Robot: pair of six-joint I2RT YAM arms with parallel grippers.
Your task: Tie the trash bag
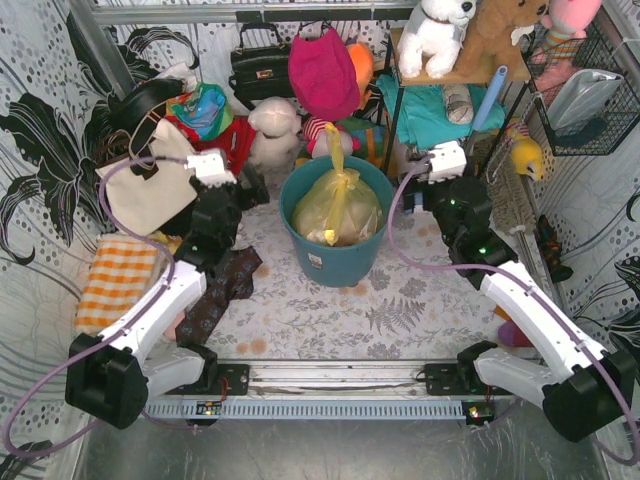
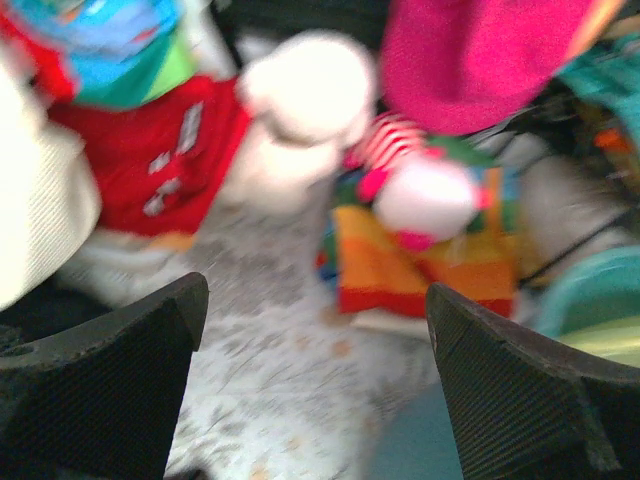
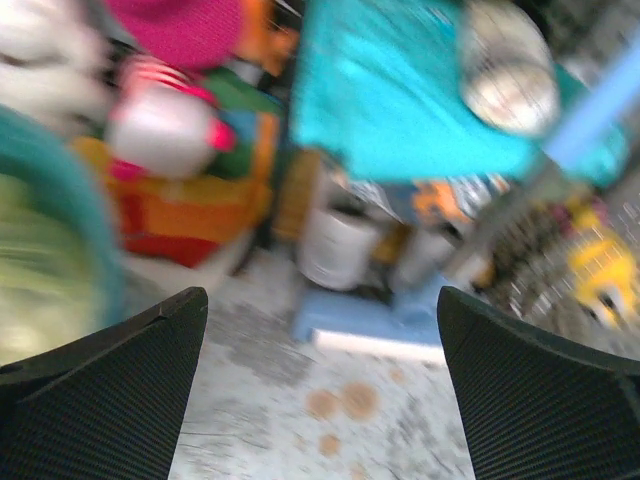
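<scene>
The yellow trash bag sits inside the round teal bin at the table's centre. Its neck is gathered into a knot with a tail sticking up. My left gripper is open and empty, left of the bin and apart from it. My right gripper is open and empty, right of the bin. In the left wrist view the open gripper frames bare cloth, with the bin at the right edge. In the right wrist view the open gripper frames cloth, with the bag at the left edge.
A cream canvas tote and an orange checked cloth lie at the left. Plush toys, a pink hat and a black handbag crowd the back. A shelf with teal cloth stands at the back right.
</scene>
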